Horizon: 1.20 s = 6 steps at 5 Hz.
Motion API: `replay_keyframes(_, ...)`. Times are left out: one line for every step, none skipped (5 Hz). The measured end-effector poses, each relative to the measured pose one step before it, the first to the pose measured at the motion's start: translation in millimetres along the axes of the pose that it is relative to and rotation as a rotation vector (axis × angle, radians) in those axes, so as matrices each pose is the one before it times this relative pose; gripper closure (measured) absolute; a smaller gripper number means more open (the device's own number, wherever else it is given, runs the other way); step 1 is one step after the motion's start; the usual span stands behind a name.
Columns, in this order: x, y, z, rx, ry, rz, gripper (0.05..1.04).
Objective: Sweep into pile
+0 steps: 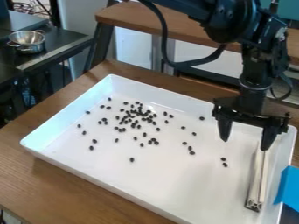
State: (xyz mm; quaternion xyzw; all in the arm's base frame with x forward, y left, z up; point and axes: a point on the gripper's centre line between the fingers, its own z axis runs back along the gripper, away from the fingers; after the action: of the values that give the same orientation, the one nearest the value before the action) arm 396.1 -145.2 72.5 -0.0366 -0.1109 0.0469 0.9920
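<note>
Nearest: brown wood-grain desk [55,179], its near edge cutting across the bottom L corner of the view. On it, a big white rectangular tray [96,178], set at a slant, one corner toward view L, walls flaring up & out. Blue thing [287,186] at the R edge, beside/over the tray wall; can't tell what it is.

In the tray's R part, a long pale bar [257,181] lies on the tray floor; long axis runs near-to-far, approx. parallel to the R wall, w/ a slight lean. Dark/silvery end points to the near side, other end up under the end effector [245,144].

End effector hangs over the tray's far R part, released, fingers spread wide & pointing down; one tip is right at the bar's far end, contact unclear.

Small black beans [137,116] scattered on the tray floor, densest L of ctr toward the far wall, strays all round, incl. a pair btwn the cluster & the bar.

Behind: black arm [227,22] w/ a looping cable [165,39], then a wood-topped bench [131,18] w/ dark legs. Far L: dark counter [58,43] w/ a shiny metal bowl [26,40], loose wires [29,8] beyond.
</note>
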Motion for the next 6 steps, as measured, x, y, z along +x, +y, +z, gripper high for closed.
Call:
replay_keyframes(-4.51, 1.65, -13.47, 0.0137, 0.0309, 0.0079, 0.088)
replay_keyframes(-3.88, -2.05, -10.88, 0.0130, 0.0381, 0.0262, 0.087)
replay_keyframes(-2.76, -7.91, -0.10, -0.0132, 0.0125, 0.0070, 0.087)
replay_keyframes(-2.20, -3.49, 0.05, -0.0219, 0.0140, 0.0133, 0.087)
replay_keyframes(0.93, -1.82, 1.96, -0.0073, 0.0006, 0.0161, 0.087)
replay_keyframes(-1.71, -4.47, -11.68, 0.0182, 0.0093, 0.0110, 0.087)
